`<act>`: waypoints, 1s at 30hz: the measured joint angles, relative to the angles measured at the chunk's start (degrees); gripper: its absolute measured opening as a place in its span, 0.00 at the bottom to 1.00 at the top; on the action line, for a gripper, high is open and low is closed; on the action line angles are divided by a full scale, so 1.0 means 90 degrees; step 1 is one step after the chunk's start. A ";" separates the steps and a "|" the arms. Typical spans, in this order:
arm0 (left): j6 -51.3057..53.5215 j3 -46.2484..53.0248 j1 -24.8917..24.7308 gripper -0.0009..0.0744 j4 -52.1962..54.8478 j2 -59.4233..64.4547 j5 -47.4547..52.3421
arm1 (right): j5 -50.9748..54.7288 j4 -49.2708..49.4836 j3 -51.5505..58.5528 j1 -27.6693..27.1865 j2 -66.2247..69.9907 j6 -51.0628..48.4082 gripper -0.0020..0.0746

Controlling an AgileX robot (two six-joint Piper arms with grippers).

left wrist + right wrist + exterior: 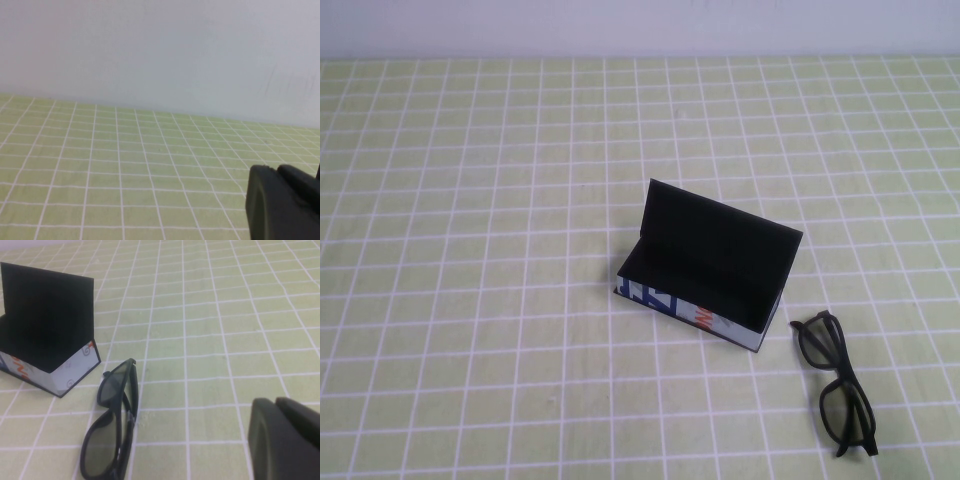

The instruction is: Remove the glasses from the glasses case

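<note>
Spread across the whole work surface: a table (470, 250) covered in a pale green cloth ruled with a white grid, backed by a plain light wall. Resting near the middle, the glasses case (705, 270), lid standing open and upright, black inside, white side strip printed in blue and orange-red facing the robot. Lying flat just beside the case's right end, out of it, the glasses (840, 385), black-framed, arms folded. Left gripper (282, 205) parked low over bare cloth away from both things; right gripper (285, 440) near the glasses, apart from them.
</note>
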 joint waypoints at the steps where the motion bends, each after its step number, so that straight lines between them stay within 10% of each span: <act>1: 0.0000 0.0000 0.0000 0.01 0.0000 0.0000 0.0000 | 0.0000 0.0000 0.0000 0.0000 0.0000 0.0000 0.00; 23: 0.0192 -0.0073 0.0000 0.01 0.0237 0.0000 -0.0405 | 0.0000 -0.0016 0.0000 0.0000 0.0000 0.0009 0.00; 30: -0.4297 -0.0209 0.0161 0.01 0.5197 0.0051 -0.0684 | 0.0000 -0.0016 0.0000 0.0000 0.0000 0.0009 0.00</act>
